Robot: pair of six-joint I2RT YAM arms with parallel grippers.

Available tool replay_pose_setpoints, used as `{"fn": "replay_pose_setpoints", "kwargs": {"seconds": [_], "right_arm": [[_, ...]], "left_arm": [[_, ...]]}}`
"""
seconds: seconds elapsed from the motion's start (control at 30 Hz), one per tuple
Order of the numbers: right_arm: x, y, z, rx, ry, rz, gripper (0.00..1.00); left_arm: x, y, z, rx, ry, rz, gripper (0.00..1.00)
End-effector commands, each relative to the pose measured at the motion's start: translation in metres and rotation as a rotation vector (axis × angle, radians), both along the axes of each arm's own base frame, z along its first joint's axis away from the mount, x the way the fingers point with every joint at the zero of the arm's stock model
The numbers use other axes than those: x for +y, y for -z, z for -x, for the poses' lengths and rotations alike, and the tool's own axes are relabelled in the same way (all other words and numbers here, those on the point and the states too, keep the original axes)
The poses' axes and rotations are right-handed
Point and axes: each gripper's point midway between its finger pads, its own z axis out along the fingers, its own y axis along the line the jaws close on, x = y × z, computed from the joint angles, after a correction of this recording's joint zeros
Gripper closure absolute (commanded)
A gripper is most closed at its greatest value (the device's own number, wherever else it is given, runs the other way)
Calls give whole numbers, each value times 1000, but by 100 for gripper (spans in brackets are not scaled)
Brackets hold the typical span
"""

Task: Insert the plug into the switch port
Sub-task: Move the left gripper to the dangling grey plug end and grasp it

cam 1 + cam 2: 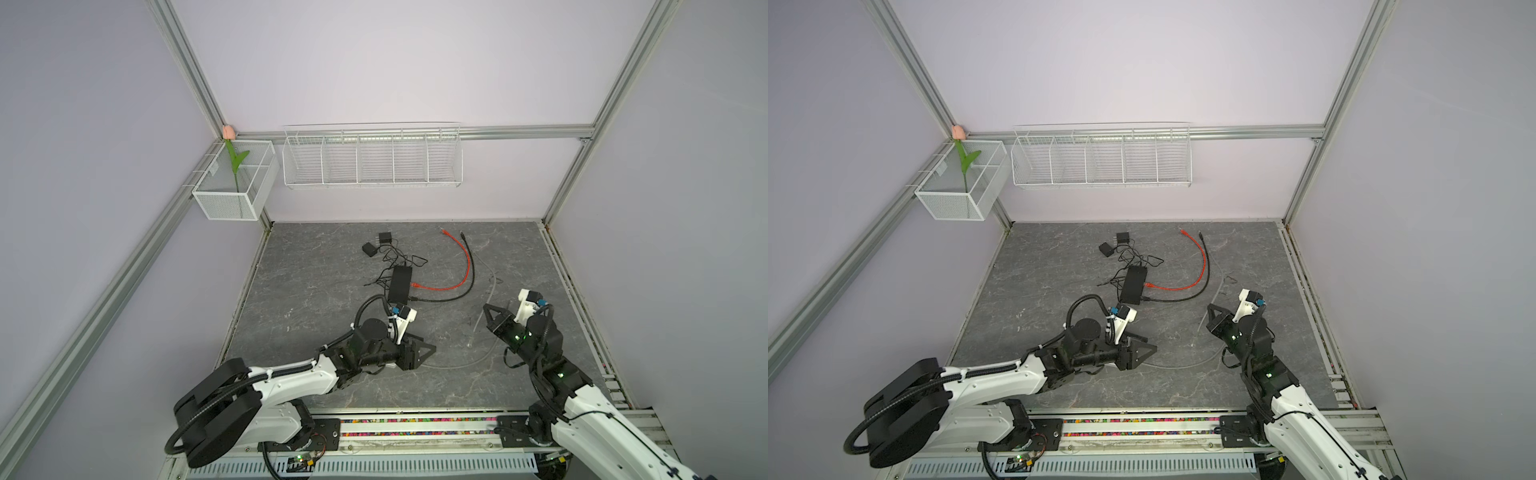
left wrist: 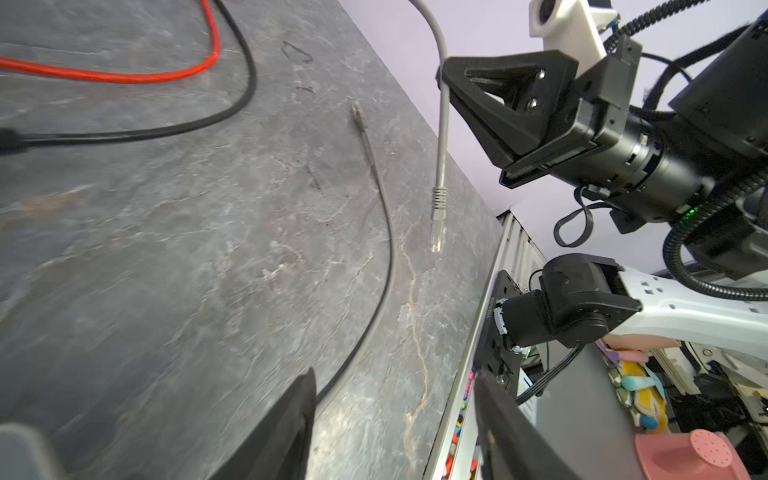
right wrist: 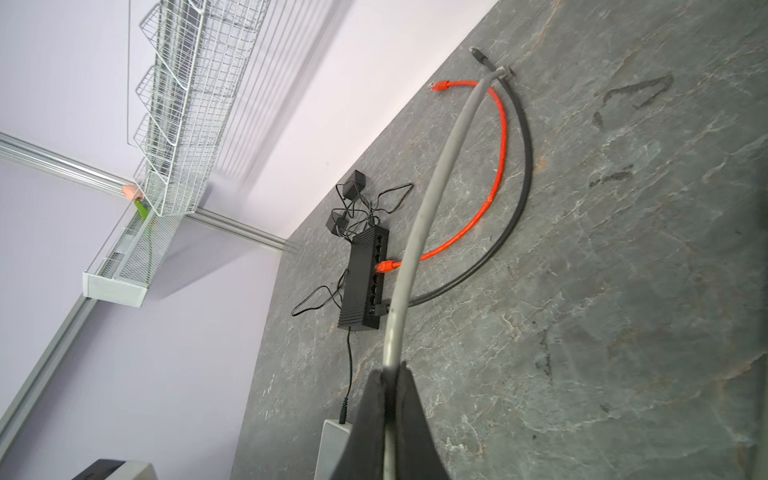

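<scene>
Left jaws, nearest the lens: apart, empty. Right jaws clamped on grey cable (image 2: 444, 124); plug (image 2: 437, 232) dangles tip-down beneath them, above the counter (image 2: 166, 249). Switch (image 1: 400, 284) lies to its left, ports sideways: plug likely needs levelling.

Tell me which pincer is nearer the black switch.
Left. The left pincer hangs open just on the switch's near side; the right pincer, shut on the grey cable, sits farther off to its right.

Grey cable (image 1: 491, 286) pinched in right gripper (image 1: 486, 308) jaws, plug (image 1: 470, 342) dangling over bench (image 1: 311, 266), well right of switch (image 1: 400, 284)
</scene>
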Motion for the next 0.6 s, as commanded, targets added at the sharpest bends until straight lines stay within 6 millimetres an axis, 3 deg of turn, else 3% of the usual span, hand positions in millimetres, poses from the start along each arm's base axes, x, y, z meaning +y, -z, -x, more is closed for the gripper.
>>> {"fn": "replay_pose_setpoints", "kwargs": {"seconds": [0.0,0.2,0.57], "right_arm": [[4,-13,-3,-17,12,-57,93],[8,-10,-3,-5,0,-62,93],[12,-7,-1,7,-15,-65,94]], "left_arm": [[-31,-23,5,-49,76,93,39],[-60,-13,6,-42,111,63,39],[-84,2,5,-25,136,28,40]]}}
